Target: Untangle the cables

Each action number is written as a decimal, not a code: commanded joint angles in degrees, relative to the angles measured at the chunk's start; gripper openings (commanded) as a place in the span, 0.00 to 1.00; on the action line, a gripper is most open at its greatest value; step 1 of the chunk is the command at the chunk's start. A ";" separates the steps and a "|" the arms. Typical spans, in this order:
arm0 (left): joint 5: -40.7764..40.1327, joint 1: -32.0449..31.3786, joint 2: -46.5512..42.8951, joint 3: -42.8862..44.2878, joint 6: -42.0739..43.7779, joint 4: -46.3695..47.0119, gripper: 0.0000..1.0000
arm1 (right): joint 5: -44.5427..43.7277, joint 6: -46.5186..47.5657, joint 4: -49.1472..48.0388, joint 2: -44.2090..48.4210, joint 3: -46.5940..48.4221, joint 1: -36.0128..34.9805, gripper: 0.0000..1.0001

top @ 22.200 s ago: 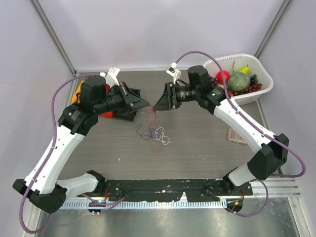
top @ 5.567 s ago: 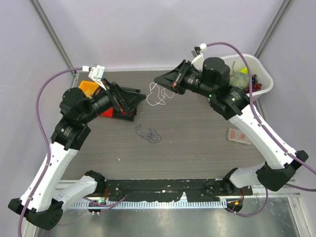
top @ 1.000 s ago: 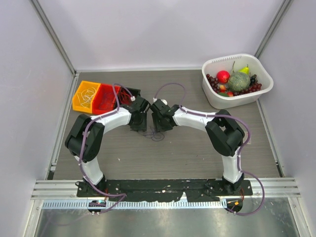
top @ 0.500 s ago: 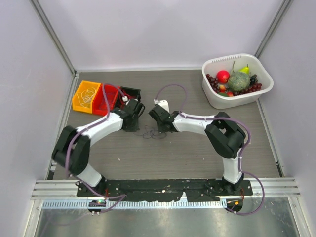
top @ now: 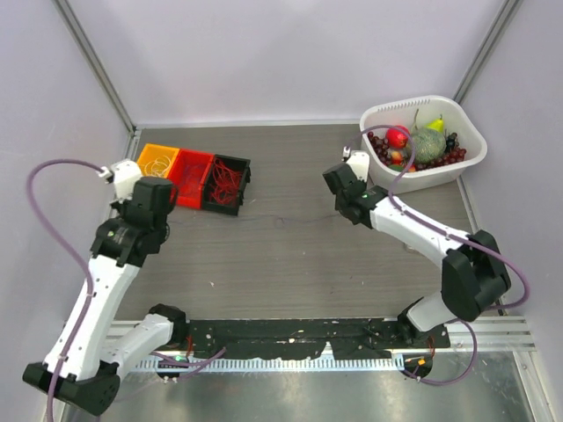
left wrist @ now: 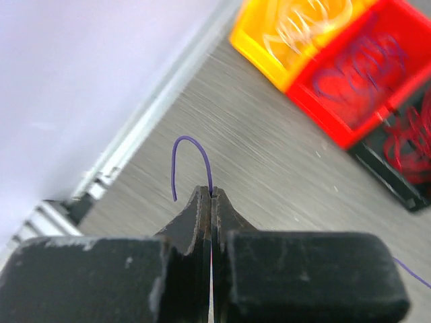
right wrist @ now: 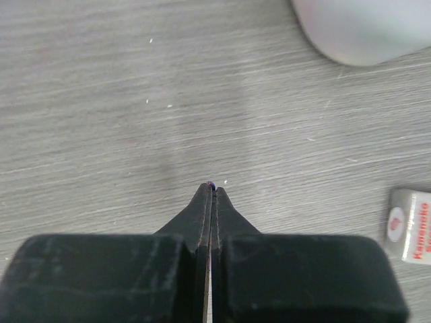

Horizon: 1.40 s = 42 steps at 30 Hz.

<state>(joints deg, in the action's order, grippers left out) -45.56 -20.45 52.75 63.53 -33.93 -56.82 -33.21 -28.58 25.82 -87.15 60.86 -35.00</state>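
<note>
**Left wrist view.** Showed the left gripper [left wrist: 211, 192] with its fingers pressed flat together on one purple wire [left wrist: 183, 151]. Showed the free end arching out of the tips and curling down to the left. Caught one more thin purple strand [left wrist: 406, 268] at the lower right edge, without revealing any link to the first. Counted three bins on the table [left wrist: 222, 134]:
- an orange bin [left wrist: 259, 50] with white cables [left wrist: 306, 27];
- a red bin [left wrist: 323, 114] with purple cables [left wrist: 363, 67];
- a black bin [left wrist: 384, 165] with red cables [left wrist: 412, 138].

**Right wrist view.** Showed the right gripper [right wrist: 211, 187] closed tip to tip, with only a purple speck of wire nipped at the very points. Added two things absent from the left wrist view: one small packet [right wrist: 407, 222] with red lettering at the right edge, and one white basket [right wrist: 363, 30] at the top right corner. Gave no sight of the bins.

**Top view.** Counted two arms, the same three bins in a row at the back left, and the one basket, here shown to hold fruit. Placed the left gripper near the table's left edge, in front of the orange bin. Placed the right gripper just beside the basket, well apart from the left. Could not tell finger state from above. Made out the white cables in the orange bin and the red heap in the black bin.
</note>
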 commanded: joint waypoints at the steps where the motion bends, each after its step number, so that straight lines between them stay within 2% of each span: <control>1: -15.07 4.71 -3.09 8.79 5.53 -6.73 0.00 | -4.32 1.33 3.00 4.01 2.24 1.69 0.01; 5: -21.92 5.86 -3.27 14.25 10.11 -6.02 0.00 | -6.15 2.03 4.93 5.42 3.56 3.71 0.01; 8: -25.44 6.03 -3.18 15.13 12.57 -5.06 0.00 | -5.56 1.07 6.69 6.11 3.57 7.47 0.01; 11: -25.55 6.03 -3.62 14.96 14.33 -4.09 0.00 | -5.11 2.12 7.05 7.70 3.04 9.25 0.01; 14: -13.11 6.03 -4.67 13.56 14.68 -1.12 0.00 | 1.20 5.62 5.21 9.10 3.04 9.08 0.01; 15: -5.23 6.03 -5.11 11.90 15.21 0.99 0.00 | 7.31 6.60 2.68 10.06 2.34 8.29 0.01; 16: 3.11 6.03 -5.29 10.06 15.65 2.92 0.00 | 9.55 6.87 1.78 10.16 2.07 7.68 0.01; 18: 28.49 5.95 -5.56 4.27 16.27 8.80 0.00 | 18.93 6.26 0.28 9.38 1.81 5.30 0.01; 20: 42.86 5.33 -4.51 -0.57 12.51 13.03 0.00 | 28.08 3.38 -1.03 7.18 1.72 2.67 0.01; 21: 48.14 5.16 -3.46 -2.86 10.31 15.40 0.00 | 34.38 2.14 -3.04 5.87 1.20 0.75 0.01; 22: 52.03 4.72 -2.14 -4.54 8.38 16.12 0.00 | 36.44 -0.84 -4.54 5.25 0.76 -0.32 0.01; 24: 52.94 2.62 0.50 -7.35 5.03 17.61 0.00 | 42.34 -5.51 -9.64 3.40 -0.65 -2.87 0.01; 27: 55.66 -1.42 4.98 -10.43 5.19 19.72 0.00 | 48.76 -11.83 -14.74 -0.89 -0.48 -4.81 0.01; 30: 57.86 -5.38 9.72 -12.29 5.19 21.74 0.00 | 54.46 -14.57 -17.03 -5.99 0.39 -5.07 0.01; 33: 58.48 -8.55 15.00 -13.07 4.32 25.60 0.01 | 55.80 -16.76 -15.89 -8.82 1.80 -5.07 0.01; 35: 59.27 -9.34 18.16 -14.13 3.44 28.94 0.04 | 54.84 -18.52 -15.98 -9.96 1.89 -4.72 0.01; 38: 58.83 -10.75 22.82 -13.26 3.96 30.27 0.16 | 53.69 -21.86 -15.89 -11.80 1.72 -3.59 0.01; 39: 58.48 -11.54 23.70 -12.91 4.75 30.62 0.22 | 54.47 -22.39 -15.89 -12.07 1.80 -3.41 0.01; 42: 56.20 -14.09 24.85 -12.11 6.95 30.98 0.50 | 54.48 -22.31 -13.71 -14.00 3.56 -3.23 0.01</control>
<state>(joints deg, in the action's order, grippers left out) 11.38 -31.83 77.25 50.09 -29.06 -30.20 19.92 -47.83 12.78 -99.55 60.69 -38.83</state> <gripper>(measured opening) 0.366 0.022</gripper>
